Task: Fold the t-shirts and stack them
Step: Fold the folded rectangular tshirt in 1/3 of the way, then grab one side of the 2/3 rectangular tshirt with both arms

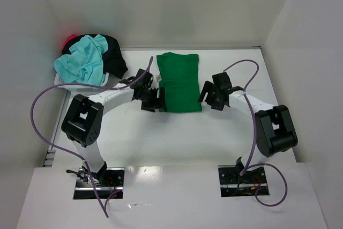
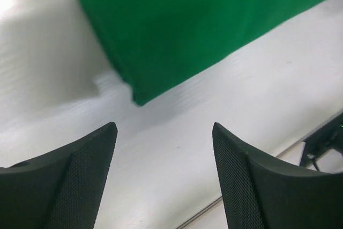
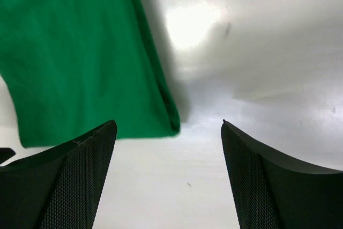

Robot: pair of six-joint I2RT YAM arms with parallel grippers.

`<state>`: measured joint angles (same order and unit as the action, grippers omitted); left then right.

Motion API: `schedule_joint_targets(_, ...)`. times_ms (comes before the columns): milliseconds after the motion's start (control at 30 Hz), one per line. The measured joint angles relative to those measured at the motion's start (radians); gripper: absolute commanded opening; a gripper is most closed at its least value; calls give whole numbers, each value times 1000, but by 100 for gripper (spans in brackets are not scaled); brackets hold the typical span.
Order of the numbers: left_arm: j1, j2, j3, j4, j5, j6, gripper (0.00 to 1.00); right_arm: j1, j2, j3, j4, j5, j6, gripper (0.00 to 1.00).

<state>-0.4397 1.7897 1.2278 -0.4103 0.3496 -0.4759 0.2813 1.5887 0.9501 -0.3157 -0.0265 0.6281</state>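
A bright green t-shirt [image 1: 179, 81] lies folded into a long strip on the white table, running from the back toward the middle. My left gripper [image 1: 154, 99] is open and empty at its near left corner; the shirt's corner [image 2: 140, 98] shows just beyond my fingers. My right gripper [image 1: 210, 98] is open and empty at the near right corner; the shirt [image 3: 80, 52] fills the upper left of that view. A light turquoise t-shirt [image 1: 83, 61], a black one [image 1: 114, 57] and a red/pink one [image 1: 68, 41] lie heaped at the back left.
The heap sits in a small white basket [image 1: 60, 79] by the left wall. White walls close the table on three sides. Purple cables [image 1: 40, 100] loop from both arms. The arm bases [image 1: 99, 182] stand at the near edge.
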Motion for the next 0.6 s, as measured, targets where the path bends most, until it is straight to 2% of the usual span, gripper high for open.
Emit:
schedule_joint_targets(233,14,-9,-148,41,-57,-68,78,19,-46,-77,18,-8,18,80)
schedule_joint_targets(600,12,2,-110,98,-63,-86,74,22,5,-77,64,-13,21,70)
